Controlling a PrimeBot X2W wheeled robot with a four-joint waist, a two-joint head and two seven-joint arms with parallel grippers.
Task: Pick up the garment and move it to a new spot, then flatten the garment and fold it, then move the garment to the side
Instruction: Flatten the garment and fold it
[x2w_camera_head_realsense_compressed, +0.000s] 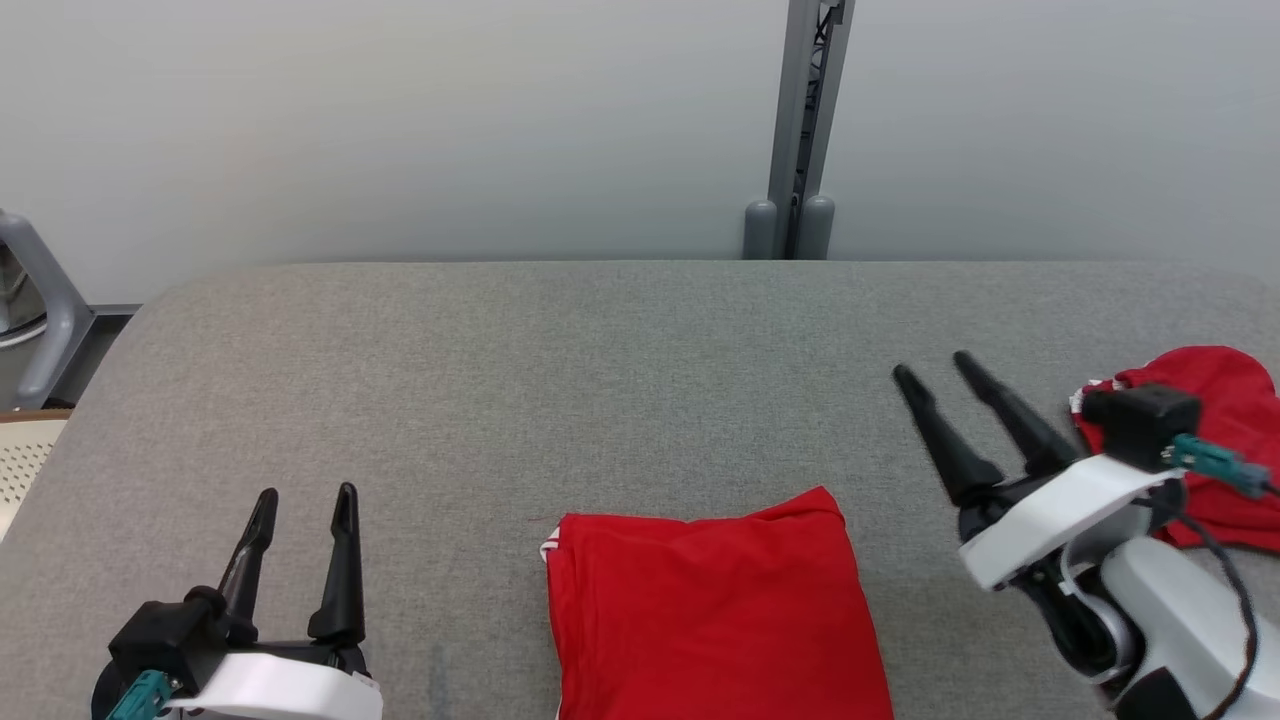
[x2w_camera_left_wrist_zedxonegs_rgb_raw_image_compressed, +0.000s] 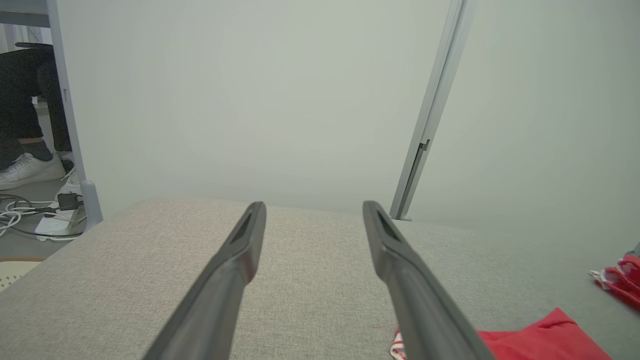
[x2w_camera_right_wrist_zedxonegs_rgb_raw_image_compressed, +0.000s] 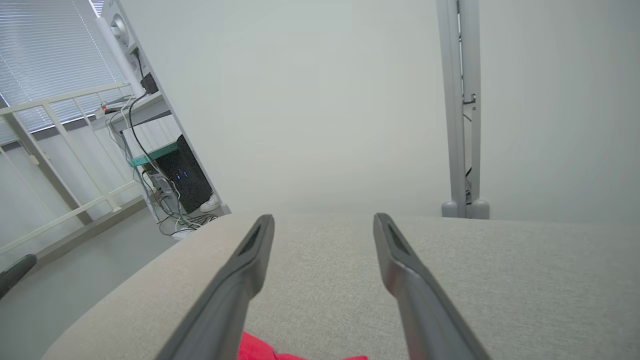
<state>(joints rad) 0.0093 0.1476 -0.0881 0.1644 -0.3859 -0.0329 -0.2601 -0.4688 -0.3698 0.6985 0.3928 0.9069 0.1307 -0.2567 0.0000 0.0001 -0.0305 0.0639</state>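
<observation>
**Garment**: red, folded to a rough rectangle, lying flat at the near-centre of the table. Its near end is cut off by the frame. White trim shows at its far left corner. Fold looks done. By my reading, the step left is the move to the side.

**Handling, est.:** light, soft, thin fabric, no stiffness, not fragile. Layers will likely slide apart and sag if lifted at one pt. Recommend a hold at two opposite edges, pinching thru all layers, or a low slide across the cloth-covered top.

**Left gripper**: well to the left of the garment, fingers spread, nothing btwn them, clear of the fabric.

**Right gripper**: right of and beyond the garment, fingers apart, empty, angled toward the far left.

**Second red garment**: crumpled at the table's right edge, partly behind the right wrist, well apart from the folded one.

**Risk:** a one-sided pull may undo the fold.
</observation>
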